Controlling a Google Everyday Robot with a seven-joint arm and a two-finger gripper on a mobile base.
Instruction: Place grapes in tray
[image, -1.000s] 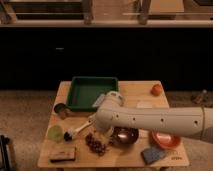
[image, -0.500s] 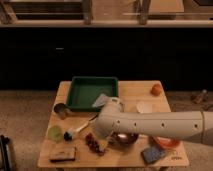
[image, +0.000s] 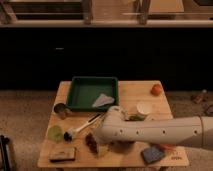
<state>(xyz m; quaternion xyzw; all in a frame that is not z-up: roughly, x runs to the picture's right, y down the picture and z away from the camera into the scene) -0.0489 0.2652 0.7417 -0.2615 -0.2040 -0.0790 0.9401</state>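
Observation:
The grapes (image: 91, 143), a small dark red-brown bunch, lie on the wooden table (image: 130, 95) near its front left. The dark green tray (image: 85, 90) stands at the back left of the table, with a white crumpled paper (image: 103, 100) in it. My white arm (image: 150, 132) reaches in from the right across the table's front. My gripper (image: 102, 146) is at the arm's end, right beside the grapes on their right, mostly hidden under the wrist. The maroon bowl is hidden behind the arm.
An orange (image: 157, 89) and a white cup (image: 144, 108) sit at the back right. A metal can (image: 61, 110), a green fruit (image: 55, 132), a white-handled brush (image: 80, 127) and a brown block (image: 62, 153) are on the left. A blue sponge (image: 151, 154) lies front right.
My arm has moved left and down toward the grapes; it now covers the maroon bowl and its end sits right by the bunch. The grapes have not moved.

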